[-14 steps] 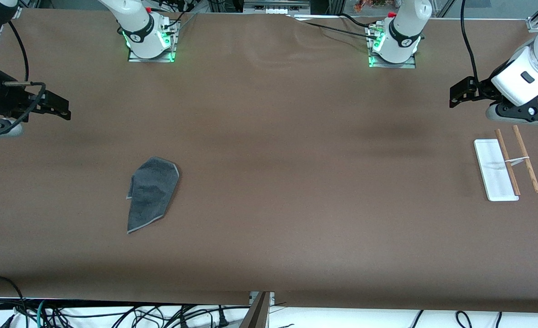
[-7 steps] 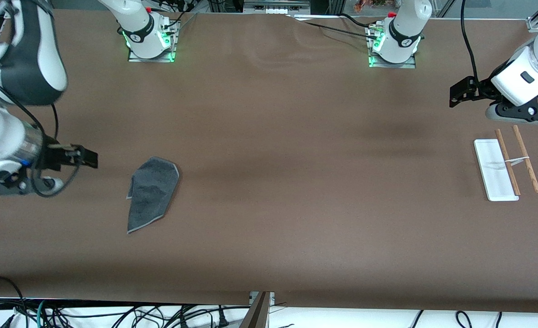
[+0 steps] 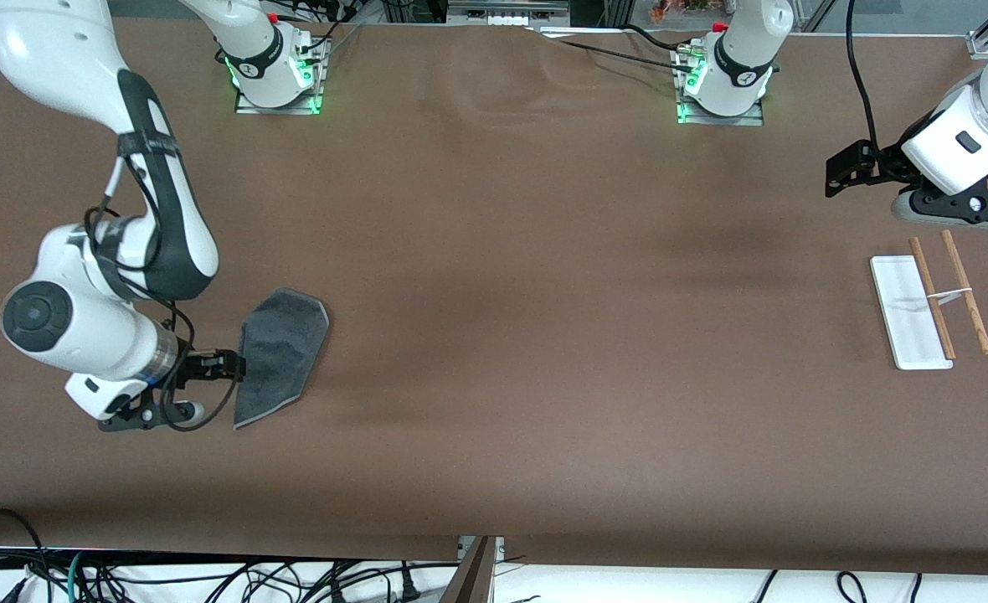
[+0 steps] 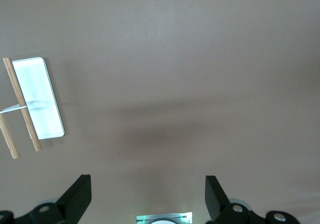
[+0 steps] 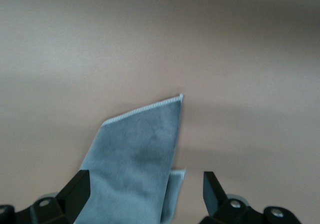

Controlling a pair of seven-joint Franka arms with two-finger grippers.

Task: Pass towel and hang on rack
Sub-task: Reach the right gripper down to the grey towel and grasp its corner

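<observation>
The dark grey towel with a lighter edge trim lies folded flat on the table toward the right arm's end. My right gripper is open and well above the table near the towel's edge; in the right wrist view the towel lies between its open jaws. The rack, a white base with two wooden rods, stands upright toward the left arm's end. My left gripper is open and empty, up in the air over bare table next to the rack, which also shows in the left wrist view.
The brown table spreads wide between the towel and the rack. Both arm bases stand along the table's edge farthest from the front camera. Cables hang below the nearest table edge.
My right arm has swung in from the table's end and come down toward the towel's edge. The left arm has not moved. The towel and rack are as before.
</observation>
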